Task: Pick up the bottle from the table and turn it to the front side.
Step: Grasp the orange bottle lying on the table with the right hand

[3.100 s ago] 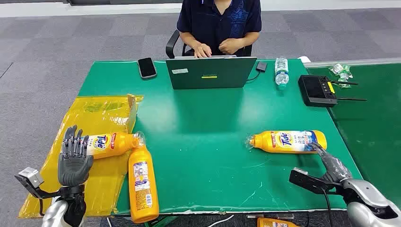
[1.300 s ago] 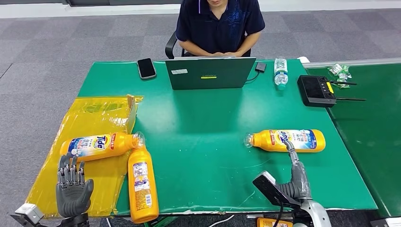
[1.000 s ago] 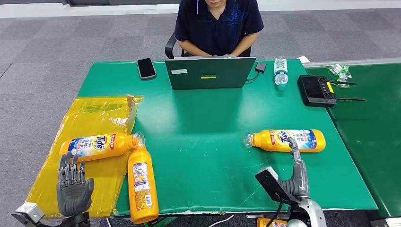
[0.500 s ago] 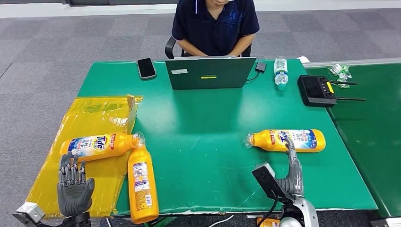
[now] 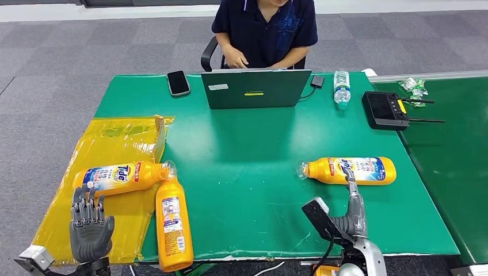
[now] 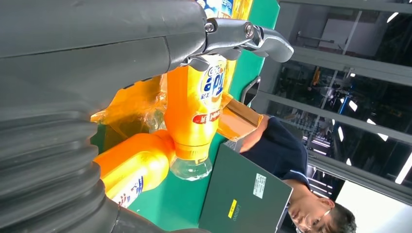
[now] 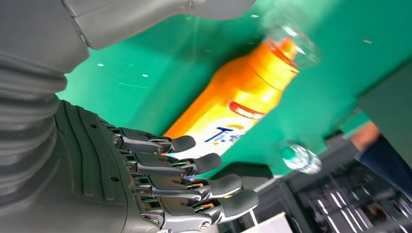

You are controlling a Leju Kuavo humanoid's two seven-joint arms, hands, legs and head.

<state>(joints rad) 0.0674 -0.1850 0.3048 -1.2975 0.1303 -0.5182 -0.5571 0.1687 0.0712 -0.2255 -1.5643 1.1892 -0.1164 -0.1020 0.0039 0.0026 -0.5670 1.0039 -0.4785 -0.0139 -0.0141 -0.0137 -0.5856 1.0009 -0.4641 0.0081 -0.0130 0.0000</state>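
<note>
An orange Tide bottle [image 5: 352,171] lies on its side on the green table [image 5: 253,161], clear cap pointing left. My right hand [image 5: 354,208] stands just in front of it, fingers apart and pointing up, one fingertip [image 5: 347,173] at the bottle's near side. In the right wrist view the spread fingers [image 7: 194,179] hold nothing, and the bottle [image 7: 238,104] lies beyond them. My left hand [image 5: 90,226] is open, fingers upright, just short of a second Tide bottle [image 5: 121,176]. A third orange bottle [image 5: 172,224] lies back label up.
A yellow plastic sheet [image 5: 115,144] covers the table's left part. At the far edge are a laptop [image 5: 256,89], a phone [image 5: 179,82], a water bottle [image 5: 342,87] and a black controller [image 5: 385,109]. A person [image 5: 265,29] sits behind the laptop. Another green table [image 5: 454,155] adjoins at right.
My right hand has moved left from the bottle's base end to its middle. My left hand has dropped back from the left bottle. The person's hand has lifted to the laptop.
</note>
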